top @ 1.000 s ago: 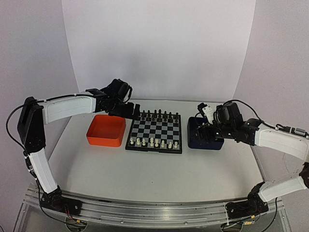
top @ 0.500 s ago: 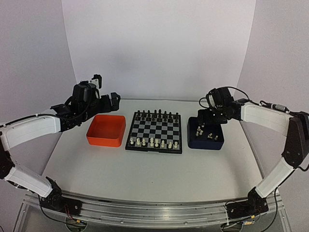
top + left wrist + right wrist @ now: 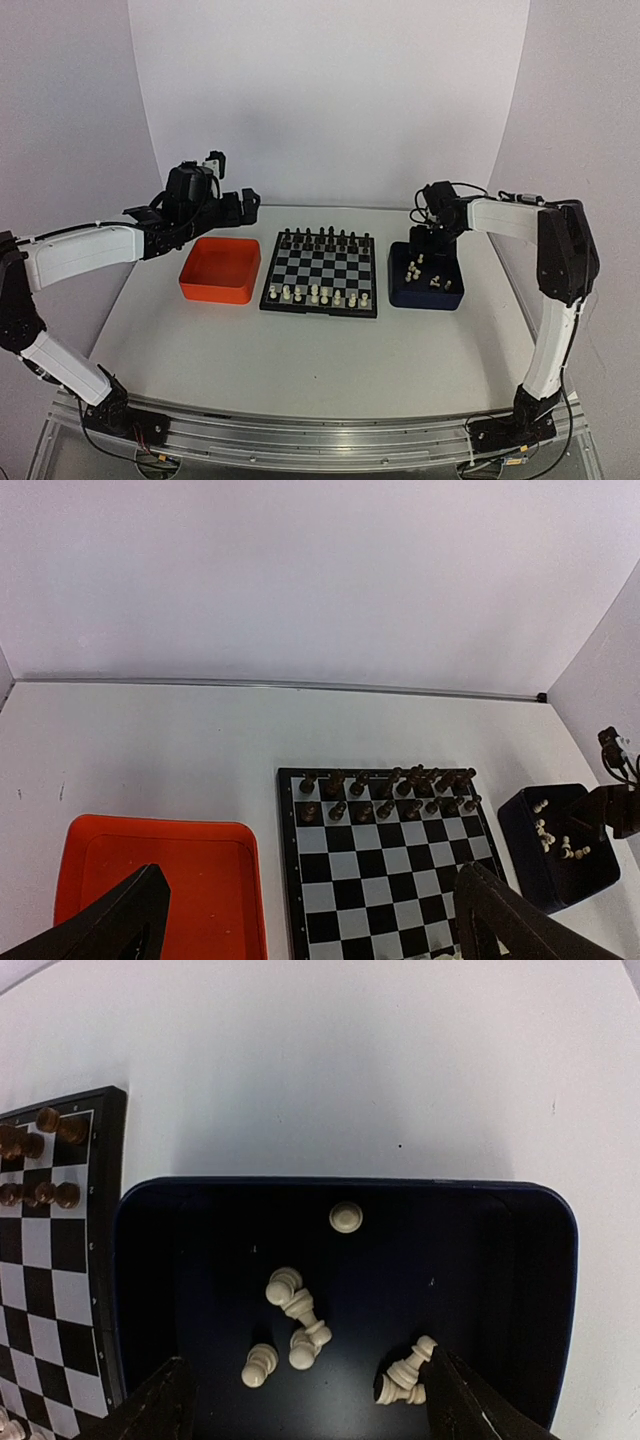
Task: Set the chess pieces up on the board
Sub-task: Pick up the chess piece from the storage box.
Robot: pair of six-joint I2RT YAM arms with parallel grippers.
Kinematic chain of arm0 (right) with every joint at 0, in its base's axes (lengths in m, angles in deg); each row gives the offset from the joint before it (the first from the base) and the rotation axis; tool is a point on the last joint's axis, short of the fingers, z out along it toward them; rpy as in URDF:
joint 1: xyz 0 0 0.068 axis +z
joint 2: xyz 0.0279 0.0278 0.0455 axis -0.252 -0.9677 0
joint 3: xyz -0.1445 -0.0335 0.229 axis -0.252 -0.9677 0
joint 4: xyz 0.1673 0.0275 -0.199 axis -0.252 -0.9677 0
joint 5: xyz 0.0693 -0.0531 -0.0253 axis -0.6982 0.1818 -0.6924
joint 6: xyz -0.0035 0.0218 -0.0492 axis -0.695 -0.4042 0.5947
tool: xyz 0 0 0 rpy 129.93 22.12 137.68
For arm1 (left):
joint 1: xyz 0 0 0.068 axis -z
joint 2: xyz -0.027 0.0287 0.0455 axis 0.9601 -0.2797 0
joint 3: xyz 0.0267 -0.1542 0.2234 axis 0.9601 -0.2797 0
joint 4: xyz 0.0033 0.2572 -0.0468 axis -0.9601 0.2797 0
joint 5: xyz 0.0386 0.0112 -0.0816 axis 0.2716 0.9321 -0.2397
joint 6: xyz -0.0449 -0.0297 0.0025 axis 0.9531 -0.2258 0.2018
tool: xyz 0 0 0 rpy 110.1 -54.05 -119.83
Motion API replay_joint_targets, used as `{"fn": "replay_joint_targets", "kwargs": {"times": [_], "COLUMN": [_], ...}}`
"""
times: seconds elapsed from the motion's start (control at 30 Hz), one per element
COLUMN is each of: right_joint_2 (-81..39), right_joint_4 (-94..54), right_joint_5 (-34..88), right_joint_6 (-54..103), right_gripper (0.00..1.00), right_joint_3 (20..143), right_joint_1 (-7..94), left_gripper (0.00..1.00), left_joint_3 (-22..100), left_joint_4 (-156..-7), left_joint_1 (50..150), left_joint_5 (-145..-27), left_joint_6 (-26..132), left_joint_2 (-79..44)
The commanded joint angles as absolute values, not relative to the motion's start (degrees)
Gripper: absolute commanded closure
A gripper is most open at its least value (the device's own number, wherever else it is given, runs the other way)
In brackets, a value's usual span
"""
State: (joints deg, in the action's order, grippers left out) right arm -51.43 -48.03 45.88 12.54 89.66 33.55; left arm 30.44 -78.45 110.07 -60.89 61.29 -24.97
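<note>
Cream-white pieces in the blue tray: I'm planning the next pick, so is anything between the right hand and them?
Nothing visible does. The right hand hangs open above the dark blue tray, and the cream-white pieces lie uncovered on its floor below; only the tray's walls surround them.

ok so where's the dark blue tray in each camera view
top external: dark blue tray right of centre, beside the board
left wrist: tray at the far right, lower half
right wrist: tray fills the lower middle, cream pieces inside
shared landmark: the board, on the tray's left in every view
</note>
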Motion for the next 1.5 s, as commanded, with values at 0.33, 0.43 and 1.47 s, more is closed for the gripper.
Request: {"fn": "replay_joint_targets", "kwargs": {"times": [0.33, 0.43, 1.47], "right_joint_2": [-65.2, -66.8, -67.6], "right_joint_4": [-48.8, -48.7, -48.0], "right_joint_5": [47.5, 47.4, 47.7], "right_joint_6": [8.9, 8.3, 12.7], "right_gripper": [0.48, 0.52, 1.00], "right_joint_3": [101.9, 103.2, 103.7], "right_joint_1": [31.2, 30.9, 30.5], "left_gripper": [0.00, 0.00, 0.00], "left_joint_3": [33.6, 33.5, 32.8], "left_joint_4": [-78.6, -78.8, -79.2], "left_joint_1": [109.4, 109.3, 109.0], "left_joint_5": [-65.8, -66.9, -71.0], "left_joint_6": [62.1, 62.6, 63.7], "left_joint_2": [-27.2, -27.8, -28.5]}}
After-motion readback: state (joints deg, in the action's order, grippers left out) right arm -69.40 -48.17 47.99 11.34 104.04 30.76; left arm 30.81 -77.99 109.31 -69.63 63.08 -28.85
